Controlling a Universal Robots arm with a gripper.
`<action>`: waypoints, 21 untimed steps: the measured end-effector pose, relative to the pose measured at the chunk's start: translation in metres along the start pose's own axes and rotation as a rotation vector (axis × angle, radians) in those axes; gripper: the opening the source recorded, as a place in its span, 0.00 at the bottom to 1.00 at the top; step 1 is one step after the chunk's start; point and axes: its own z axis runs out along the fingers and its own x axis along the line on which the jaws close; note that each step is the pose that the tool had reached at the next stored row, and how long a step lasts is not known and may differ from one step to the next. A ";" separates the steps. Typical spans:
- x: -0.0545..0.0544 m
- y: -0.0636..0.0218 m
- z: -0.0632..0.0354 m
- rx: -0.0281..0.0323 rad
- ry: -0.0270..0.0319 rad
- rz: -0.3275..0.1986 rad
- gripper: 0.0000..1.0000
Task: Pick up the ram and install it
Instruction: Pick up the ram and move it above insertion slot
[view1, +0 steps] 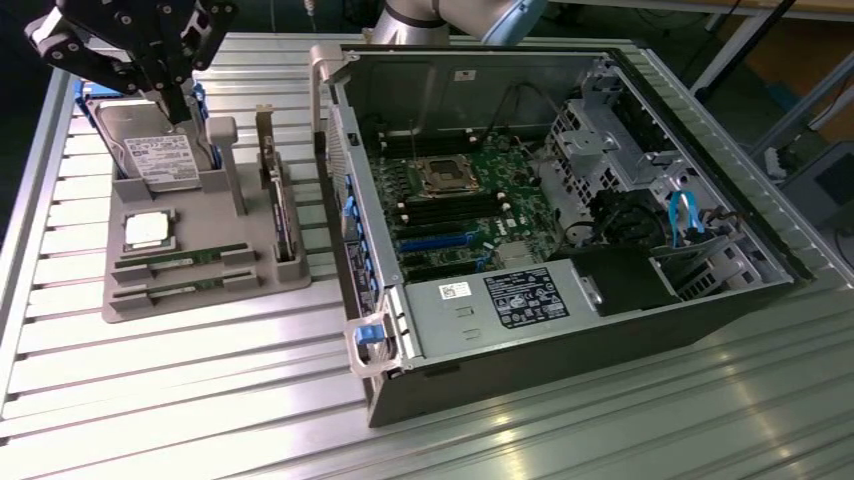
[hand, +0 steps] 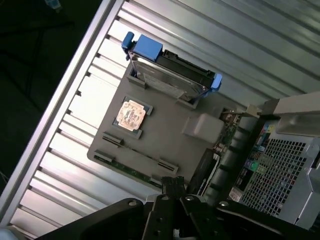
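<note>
While my jaws are closed on nothing, they hang over the hard drive (view1: 154, 155) at one end of the grey tray (view1: 220, 232). The ram (view1: 180, 260) lies slotted at the tray's opposite end, beside a second stick (view1: 174, 290), just beyond the processor (view1: 147, 230). The open computer case (view1: 587, 340) stands beside the tray on the tabletop (view1: 200, 400).

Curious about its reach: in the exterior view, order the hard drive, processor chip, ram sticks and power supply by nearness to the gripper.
1. hard drive, tray's far end, by the gripper
2. processor chip, mid-tray
3. ram sticks, tray's near end
4. power supply, inside the case
</note>
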 end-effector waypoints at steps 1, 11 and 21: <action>0.000 0.0000 0.0000 -0.0003 0.0006 -0.014 0.10; 0.000 0.0000 0.0004 -0.0043 0.0079 -0.177 0.10; 0.000 0.0000 0.0008 -0.0093 0.0169 -0.381 0.10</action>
